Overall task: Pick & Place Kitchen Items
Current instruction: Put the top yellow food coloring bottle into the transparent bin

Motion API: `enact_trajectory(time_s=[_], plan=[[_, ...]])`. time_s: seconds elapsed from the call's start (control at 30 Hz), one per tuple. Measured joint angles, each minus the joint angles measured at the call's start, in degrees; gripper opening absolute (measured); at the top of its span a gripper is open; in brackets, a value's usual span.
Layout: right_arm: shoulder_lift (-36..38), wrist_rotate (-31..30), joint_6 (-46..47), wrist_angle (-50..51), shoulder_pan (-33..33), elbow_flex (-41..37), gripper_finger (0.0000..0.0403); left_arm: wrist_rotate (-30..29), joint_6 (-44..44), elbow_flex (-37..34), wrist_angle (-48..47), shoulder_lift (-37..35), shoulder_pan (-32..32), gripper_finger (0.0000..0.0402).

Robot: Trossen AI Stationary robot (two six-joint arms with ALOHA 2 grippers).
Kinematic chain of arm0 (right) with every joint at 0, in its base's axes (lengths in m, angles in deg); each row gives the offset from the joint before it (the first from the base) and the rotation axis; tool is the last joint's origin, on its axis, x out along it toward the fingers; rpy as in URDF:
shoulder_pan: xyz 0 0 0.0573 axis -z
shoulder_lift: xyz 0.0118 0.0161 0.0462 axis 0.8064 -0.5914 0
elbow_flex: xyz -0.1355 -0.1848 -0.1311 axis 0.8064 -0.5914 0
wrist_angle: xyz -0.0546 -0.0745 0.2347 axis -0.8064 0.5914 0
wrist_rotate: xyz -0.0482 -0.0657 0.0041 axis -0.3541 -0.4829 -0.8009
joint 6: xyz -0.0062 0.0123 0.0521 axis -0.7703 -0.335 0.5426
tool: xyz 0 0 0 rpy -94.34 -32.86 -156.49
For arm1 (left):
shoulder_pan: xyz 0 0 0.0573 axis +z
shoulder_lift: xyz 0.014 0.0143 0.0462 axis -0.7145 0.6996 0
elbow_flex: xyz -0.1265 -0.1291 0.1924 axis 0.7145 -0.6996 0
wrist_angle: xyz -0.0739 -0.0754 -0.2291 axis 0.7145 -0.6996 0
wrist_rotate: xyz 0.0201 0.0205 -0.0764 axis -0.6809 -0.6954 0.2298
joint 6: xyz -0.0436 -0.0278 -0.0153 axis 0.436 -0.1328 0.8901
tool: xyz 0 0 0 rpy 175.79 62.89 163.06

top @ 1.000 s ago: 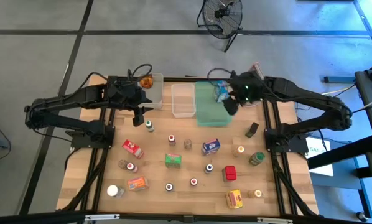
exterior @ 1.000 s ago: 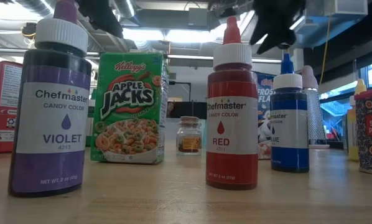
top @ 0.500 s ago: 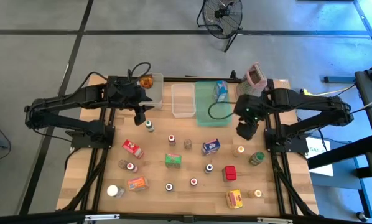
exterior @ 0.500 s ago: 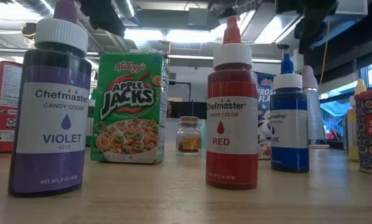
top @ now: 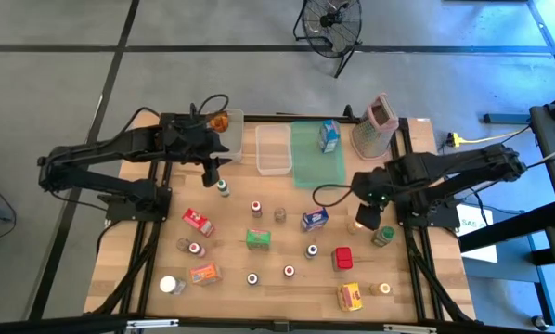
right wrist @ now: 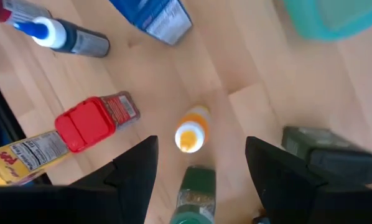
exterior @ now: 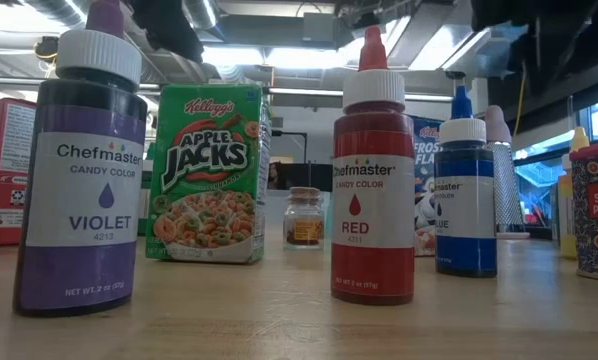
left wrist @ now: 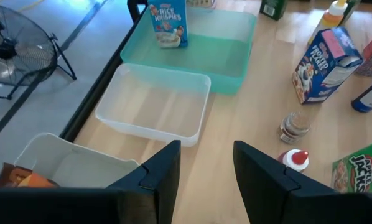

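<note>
Right gripper [right wrist: 201, 163] hovering with fingers open and empty over the orange-capped bottle [right wrist: 191, 132], green-lidded jar [right wrist: 194, 193] just beside it, red-lidded jar [right wrist: 93, 120] nearby on the tabletop [top: 277, 278]. Left gripper [left wrist: 204, 163] hanging with fingers open, holding nothing, near the clear bin [left wrist: 153, 108]. Rice Krispies box [top: 329, 135] standing in the green tray [top: 307, 167]. Remaining kitchen items sitting scattered across the tabletop.

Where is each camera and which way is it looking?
High view: above, looking straight down; both arms, right end effector open.
Low view: at tabletop height, facing red bottle; dark arm parts overhead.
Left wrist: over green tray; open left end effector.
Right wrist: over orange-capped bottle.
Shared: high view shows that bottle too.
</note>
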Motion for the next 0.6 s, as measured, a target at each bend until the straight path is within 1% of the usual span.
enact_trajectory(time_s=[0.13, 0.3, 0.43, 0.6], plan=[[0.0, 0.0, 2.7, -0.4, -2.0, -2.7, 0.0244, 0.0, 1.1, 0.0, 0.0, 2.0, 0.0, 0.0143], [0.0, -0.2, 3.0, -2.6, -3.7, -5.7, 0.0244, 0.2, 1.2, 0.0, 2.2, 3.7, 0.0, 0.0143], [0.0, -0.2, 3.0, -5.8, -4.6, -8.0, 0.0244, 0.3, 1.1, 0.0, 4.0, 4.0, 0.0, 0.0143], [-0.6, -0.9, 3.0, -6.5, -5.0, -10.0, 0.0244, 0.3, 1.2, 0.0, 5.7, 4.0, 0.0, 0.0143]])
